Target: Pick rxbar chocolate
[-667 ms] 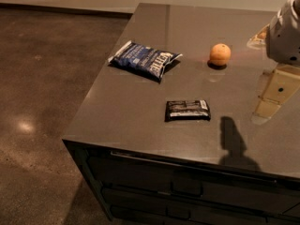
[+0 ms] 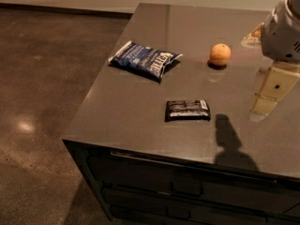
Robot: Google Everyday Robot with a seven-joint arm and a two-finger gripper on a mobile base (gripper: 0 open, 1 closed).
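The rxbar chocolate (image 2: 187, 110) is a small flat black-wrapped bar with white lettering. It lies flat on the dark countertop (image 2: 140, 121), near the front edge. My gripper (image 2: 263, 110) hangs above the counter at the right edge of the view, to the right of the bar and well apart from it. It holds nothing that I can see. Its shadow (image 2: 229, 142) falls on the counter just right of the bar.
A dark-blue crinkly chip bag (image 2: 144, 60) lies at the back left of the counter. A round orange fruit (image 2: 220, 55) sits behind the bar, further back. Drawers (image 2: 187, 191) run below the front edge. The counter's left edge drops to a brown floor (image 2: 42, 102).
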